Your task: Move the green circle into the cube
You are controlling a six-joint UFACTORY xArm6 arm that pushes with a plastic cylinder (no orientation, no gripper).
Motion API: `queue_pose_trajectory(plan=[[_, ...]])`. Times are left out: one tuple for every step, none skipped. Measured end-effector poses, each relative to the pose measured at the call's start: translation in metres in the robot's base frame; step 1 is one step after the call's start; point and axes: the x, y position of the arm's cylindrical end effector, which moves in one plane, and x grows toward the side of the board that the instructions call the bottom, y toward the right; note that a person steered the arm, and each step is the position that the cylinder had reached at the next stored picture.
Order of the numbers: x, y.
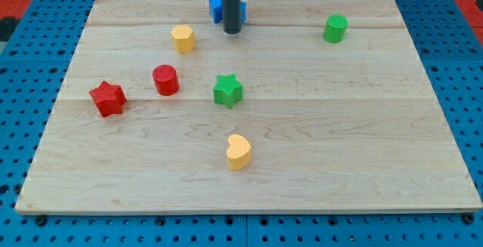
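Observation:
The green circle (336, 28) stands near the view's top right of the wooden board (362, 141). The blue cube (216, 8) sits at the top centre, partly hidden behind my rod. My tip (232, 31) rests just below the blue cube, touching or nearly touching it, and far to the left of the green circle.
A yellow hexagon-like block (183, 38) lies left of my tip. A red cylinder (165, 79) and a red star (107, 98) sit at the left. A green star (227, 91) is in the middle. A yellow heart (238, 152) lies below it.

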Motion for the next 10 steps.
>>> queue_pose_trajectory(plan=[[0.029,0.063],[0.056,0.158],[0.042,0.233],[-0.022,0.207],[-0.046,0.116],[-0.045,0.187],[-0.045,0.187],[-0.046,0.187],[-0.051,0.187],[-0.051,0.187]])
